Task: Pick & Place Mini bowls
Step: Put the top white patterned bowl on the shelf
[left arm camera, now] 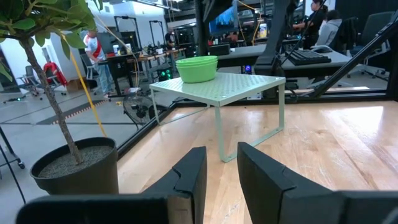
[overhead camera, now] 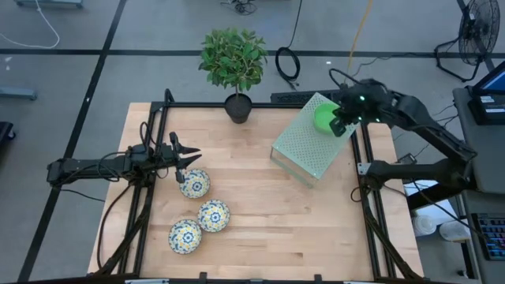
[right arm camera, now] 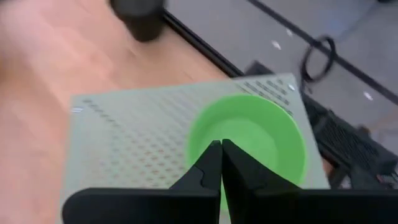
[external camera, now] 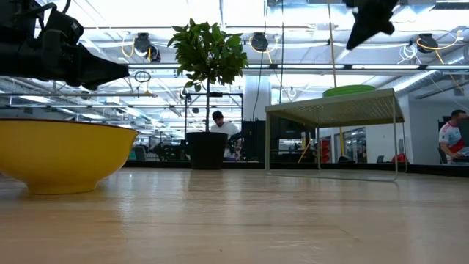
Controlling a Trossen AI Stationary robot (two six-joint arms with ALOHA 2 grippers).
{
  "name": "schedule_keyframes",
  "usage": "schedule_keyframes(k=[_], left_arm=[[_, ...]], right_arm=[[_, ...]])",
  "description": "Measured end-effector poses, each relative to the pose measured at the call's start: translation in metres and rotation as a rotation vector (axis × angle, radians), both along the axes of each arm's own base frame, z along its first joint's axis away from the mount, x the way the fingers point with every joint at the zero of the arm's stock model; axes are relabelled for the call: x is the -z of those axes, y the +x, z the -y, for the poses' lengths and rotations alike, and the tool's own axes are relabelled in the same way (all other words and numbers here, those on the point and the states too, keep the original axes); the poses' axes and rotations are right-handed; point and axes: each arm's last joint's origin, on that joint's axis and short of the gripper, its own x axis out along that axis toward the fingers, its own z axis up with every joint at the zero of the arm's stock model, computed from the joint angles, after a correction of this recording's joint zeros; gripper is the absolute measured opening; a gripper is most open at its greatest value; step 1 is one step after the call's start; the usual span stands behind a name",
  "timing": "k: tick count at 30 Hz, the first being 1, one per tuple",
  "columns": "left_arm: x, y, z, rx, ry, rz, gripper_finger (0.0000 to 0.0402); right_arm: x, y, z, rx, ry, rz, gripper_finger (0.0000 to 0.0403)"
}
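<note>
Two nested bright green mini bowls rest upright on a pale green perforated rack at the table's far right. My right gripper hangs shut above the bowls, slanting down, clear of them. Three white mini bowls with blue-and-yellow flowers sit upright on the wood at the near left. In the low view one of them shows a yellow outside. My left gripper stays level by the left edge, just beyond the farthest patterned bowl, open, with nothing between its fingers.
A potted plant in a black pot stands at the far edge, left of the rack. Black frame rails run along the table's sides. Bare wood lies between the patterned bowls and the rack. People show in the room behind.
</note>
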Motion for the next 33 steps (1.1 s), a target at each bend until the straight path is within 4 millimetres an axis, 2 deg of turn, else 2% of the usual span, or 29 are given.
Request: schedule_keyframes(k=[5,9,15,19,23,26,30,33], left_arm=[[0.0,0.0,0.0,0.0,0.0,0.0,0.0093],[0.0,0.0,0.0,0.0,0.0,0.0,0.0093],[0.0,0.0,0.0,0.0,0.0,0.0,0.0093],[0.0,0.0,0.0,0.0,0.0,0.0,0.0093],[0.0,0.0,0.0,0.0,0.0,0.0,0.0093],[0.0,0.0,0.0,0.0,0.0,0.0,0.0093],[0.0,0.0,0.0,0.0,0.0,0.0,0.0093],[0.0,0.0,0.0,0.0,0.0,0.0,0.0093]], right_arm=[[-0.009,-0.004,-0.022,-0.086,-0.035,0.123,0.0],[0.0,-0.001,-0.035,-0.173,-0.05,0.179,0.0],[0.032,0.015,-0.049,-0.327,-0.03,0.239,0.0],[0.057,0.033,-0.065,-0.522,0.032,0.368,0.0],[0.079,0.047,-0.089,-0.747,0.085,0.513,0.0],[0.091,0.047,-0.108,-0.879,0.064,0.534,0.0],[0.107,0.041,-0.129,-0.951,0.052,0.548,0.0],[0.123,0.037,-0.146,-1.031,0.093,0.623,0.0]])
